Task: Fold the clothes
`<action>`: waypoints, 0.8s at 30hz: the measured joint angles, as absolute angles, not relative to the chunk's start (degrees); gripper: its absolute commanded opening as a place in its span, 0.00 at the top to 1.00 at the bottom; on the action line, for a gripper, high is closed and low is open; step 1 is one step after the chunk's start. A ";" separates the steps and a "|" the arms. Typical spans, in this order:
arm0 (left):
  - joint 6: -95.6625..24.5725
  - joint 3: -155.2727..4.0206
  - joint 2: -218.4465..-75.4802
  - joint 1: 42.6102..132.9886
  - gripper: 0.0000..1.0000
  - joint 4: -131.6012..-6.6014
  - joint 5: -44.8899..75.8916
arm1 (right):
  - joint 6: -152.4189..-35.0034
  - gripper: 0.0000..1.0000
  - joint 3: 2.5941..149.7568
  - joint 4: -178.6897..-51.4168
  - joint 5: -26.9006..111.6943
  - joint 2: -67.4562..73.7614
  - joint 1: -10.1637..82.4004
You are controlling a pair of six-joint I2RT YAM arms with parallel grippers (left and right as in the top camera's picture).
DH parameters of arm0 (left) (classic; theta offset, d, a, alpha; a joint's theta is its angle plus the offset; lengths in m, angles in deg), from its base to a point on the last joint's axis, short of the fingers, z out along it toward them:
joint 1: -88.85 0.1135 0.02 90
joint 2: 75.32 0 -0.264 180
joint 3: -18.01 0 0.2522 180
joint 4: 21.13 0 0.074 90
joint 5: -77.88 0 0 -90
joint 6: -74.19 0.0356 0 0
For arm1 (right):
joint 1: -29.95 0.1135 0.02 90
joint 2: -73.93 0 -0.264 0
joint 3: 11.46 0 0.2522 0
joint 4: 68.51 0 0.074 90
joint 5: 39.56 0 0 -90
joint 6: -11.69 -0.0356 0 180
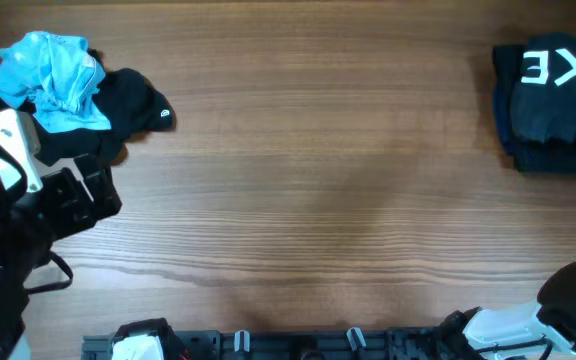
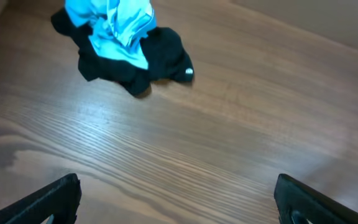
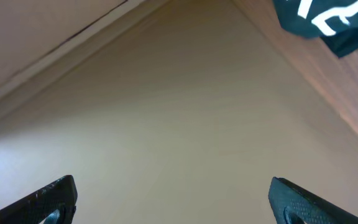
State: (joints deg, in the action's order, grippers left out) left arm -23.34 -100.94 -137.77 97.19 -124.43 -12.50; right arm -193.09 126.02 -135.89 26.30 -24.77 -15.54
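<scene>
The left fingers (image 2: 55, 199) stand wide apart and hold nothing. Ahead of them, at the worktop's (image 1: 318, 200) far left, a crumpled blue garment (image 2: 114, 31) lies on a black garment (image 2: 160, 59). The right fingers (image 3: 48, 199) are equally spread and empty, well apart from the lettered black shirt (image 1: 553, 95) at far right.

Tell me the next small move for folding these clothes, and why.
Probably ease the open left pincer forward and pinch the light blue garment: it lies crumpled atop a bunched black garment close ahead, while the lettered black shirt at far right already looks folded.
</scene>
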 measured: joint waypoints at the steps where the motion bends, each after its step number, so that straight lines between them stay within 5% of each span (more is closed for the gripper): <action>1: -23.34 -100.91 -137.49 97.19 0.00 -122.07 -12.50 | -193.99 0.00 126.02 -135.89 26.30 -24.77 -15.54; 8: -21.90 -92.13 -127.48 96.60 0.00 -95.03 -12.48 | -195.83 0.00 126.02 -135.87 26.47 -24.77 -15.54; 16: -15.88 -55.26 -102.80 92.58 0.00 -63.67 -11.56 | -196.18 0.00 126.02 -135.96 26.47 -24.77 -15.54; 24: -15.60 -34.47 -90.58 90.83 0.00 -49.51 -11.38 | -196.18 0.00 125.98 -135.96 26.50 -24.77 -15.54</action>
